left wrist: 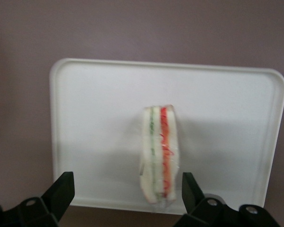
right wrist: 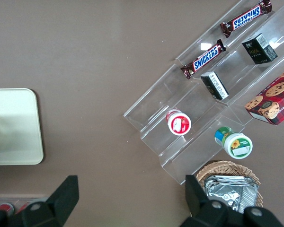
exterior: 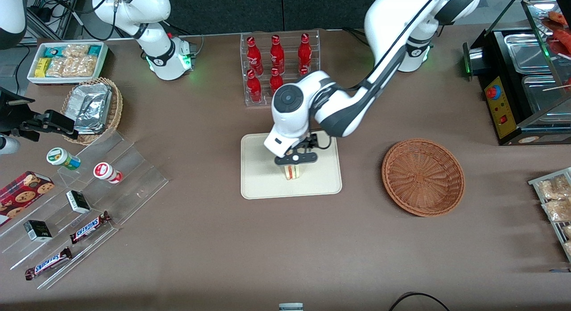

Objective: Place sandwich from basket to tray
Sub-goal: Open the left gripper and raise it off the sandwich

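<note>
Front view shows a wide brown table (exterior: 214, 239), with the left arm (exterior: 379, 74) reaching down over its middle. Toward the working arm's end stands a black warmer (exterior: 517, 88) with steel pans, and nearer the camera than that a rack of snack bags (exterior: 553, 204). A clear stepped display (exterior: 89, 204) toward the parked arm's end holds two Snickers bars (exterior: 89, 227), small dark boxes (exterior: 78, 201), two little cups (exterior: 107, 172) and a cookie box (exterior: 24, 190). Farther from the camera than the display sit a tan basket of foil packets (exterior: 91, 108) and a white bin of snacks (exterior: 67, 61).

At the table's middle lies the tray (exterior: 263, 177), cream-white and flat, and farther from the camera than it a clear rack of red bottles (exterior: 279, 63). The basket (exterior: 423, 176), reddish-brown wicker, sits well apart from the tray toward the working arm's end, with nothing in it.

The gripper (exterior: 294, 166) hangs well above the tray, directly above the sandwich (exterior: 292, 172). In the left wrist view the sandwich (left wrist: 159, 153) stands on edge on the tray (left wrist: 94, 123), its green and red filling showing. The gripper's (left wrist: 128, 194) fingers (left wrist: 61, 189) are spread wide, both well above the sandwich, so it has hold of nothing.
</note>
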Robot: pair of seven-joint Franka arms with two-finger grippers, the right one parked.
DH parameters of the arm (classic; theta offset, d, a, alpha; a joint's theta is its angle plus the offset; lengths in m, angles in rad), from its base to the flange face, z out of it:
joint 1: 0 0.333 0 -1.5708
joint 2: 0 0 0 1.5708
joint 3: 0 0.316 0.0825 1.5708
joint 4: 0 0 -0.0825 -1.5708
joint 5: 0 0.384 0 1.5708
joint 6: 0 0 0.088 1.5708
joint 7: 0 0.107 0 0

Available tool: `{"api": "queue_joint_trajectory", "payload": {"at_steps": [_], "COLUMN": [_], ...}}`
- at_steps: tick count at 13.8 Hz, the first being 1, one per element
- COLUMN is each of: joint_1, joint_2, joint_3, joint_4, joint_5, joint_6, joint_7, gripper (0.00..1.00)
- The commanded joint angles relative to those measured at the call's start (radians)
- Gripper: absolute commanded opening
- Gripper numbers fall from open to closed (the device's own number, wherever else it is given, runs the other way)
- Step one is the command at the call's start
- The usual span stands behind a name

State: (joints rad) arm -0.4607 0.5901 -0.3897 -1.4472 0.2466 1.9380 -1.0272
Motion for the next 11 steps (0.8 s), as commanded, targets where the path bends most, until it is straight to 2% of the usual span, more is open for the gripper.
{"api": "queue_joint_trajectory", "payload": {"at_steps": [1,5,9,11], "joint_1": [0.071,0.207,0.356,0.410], "joint_2": [-0.105,-0.234,-0.317,-0.349], "joint_3": [0.000,-0.003,-0.003,-0.002], "joint_4": [0.005,0.001,-0.001,-0.001], "joint_5": [-0.049,-0.058,-0.121,-0.122], "joint_6": [-0.101,-0.267,-0.376,-0.428], "joint_7": [-0.017,0.028,0.264,0.361], "gripper": [1.00,1.00,1.00,1.00]}}
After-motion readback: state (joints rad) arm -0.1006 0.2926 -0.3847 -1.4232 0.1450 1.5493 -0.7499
